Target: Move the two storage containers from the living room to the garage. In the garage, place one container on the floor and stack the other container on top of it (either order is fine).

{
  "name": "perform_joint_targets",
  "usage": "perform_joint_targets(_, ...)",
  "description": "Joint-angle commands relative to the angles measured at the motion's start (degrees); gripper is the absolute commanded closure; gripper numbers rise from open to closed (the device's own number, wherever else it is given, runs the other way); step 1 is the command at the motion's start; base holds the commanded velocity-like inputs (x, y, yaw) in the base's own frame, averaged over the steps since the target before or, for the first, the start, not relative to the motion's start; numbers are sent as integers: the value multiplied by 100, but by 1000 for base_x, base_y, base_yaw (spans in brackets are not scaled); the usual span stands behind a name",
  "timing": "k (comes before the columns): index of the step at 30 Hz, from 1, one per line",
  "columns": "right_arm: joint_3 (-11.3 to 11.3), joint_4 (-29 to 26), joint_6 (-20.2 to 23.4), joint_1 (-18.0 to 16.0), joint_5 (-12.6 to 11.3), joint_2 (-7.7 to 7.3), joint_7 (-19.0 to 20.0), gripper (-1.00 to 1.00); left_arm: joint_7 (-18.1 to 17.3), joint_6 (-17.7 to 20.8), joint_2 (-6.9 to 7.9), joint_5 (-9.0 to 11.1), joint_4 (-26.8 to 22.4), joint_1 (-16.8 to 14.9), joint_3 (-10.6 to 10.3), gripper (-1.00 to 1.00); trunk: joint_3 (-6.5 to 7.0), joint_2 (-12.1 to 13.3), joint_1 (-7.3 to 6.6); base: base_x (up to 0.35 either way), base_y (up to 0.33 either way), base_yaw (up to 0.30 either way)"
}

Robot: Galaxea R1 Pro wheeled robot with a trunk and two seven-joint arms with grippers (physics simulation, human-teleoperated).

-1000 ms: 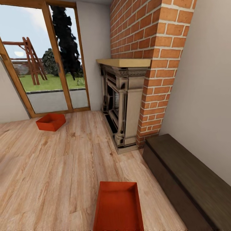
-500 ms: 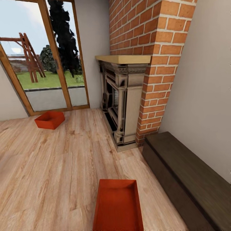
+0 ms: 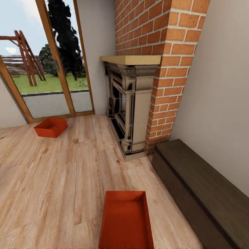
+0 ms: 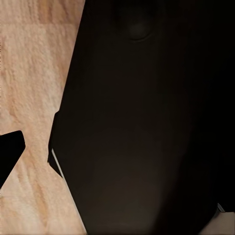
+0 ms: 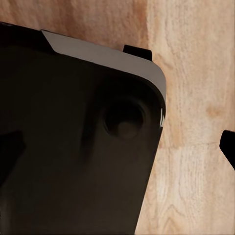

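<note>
Still early: near bin [image 3: 126, 221] at 6 o'clock, far bin [image 3: 51, 127] at 10 o'clock, both on living-room planks [image 3: 62, 180]. Nothing carried or stacked; garage trip remains. End effector states: cannot tell.

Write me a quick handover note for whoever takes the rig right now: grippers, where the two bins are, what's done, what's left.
Grippers: neither can be judged open or shut; both wrist views look past dark robot bodywork at wood floor.
Bins: near container lies just ahead on the plank floor; far container sits by the glass garden doors, left of the fireplace.
Done: nothing picked up, both bins in the living room.
Left: grasp each, carry to the garage, stack.
</note>
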Motion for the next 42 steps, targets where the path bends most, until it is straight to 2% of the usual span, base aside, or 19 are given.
perform_joint_targets(1,48,17,-32,-5,-44,5,1,-100,3,-11,-1,14,-5,1,14,-100,-14,-2,0,0,0,-3)
perform_joint_targets(42,57,18,-24,-3,-37,14,10,-100,3,-11,-1,16,-5,1,14,-100,-395,-2,0,0,0,0)
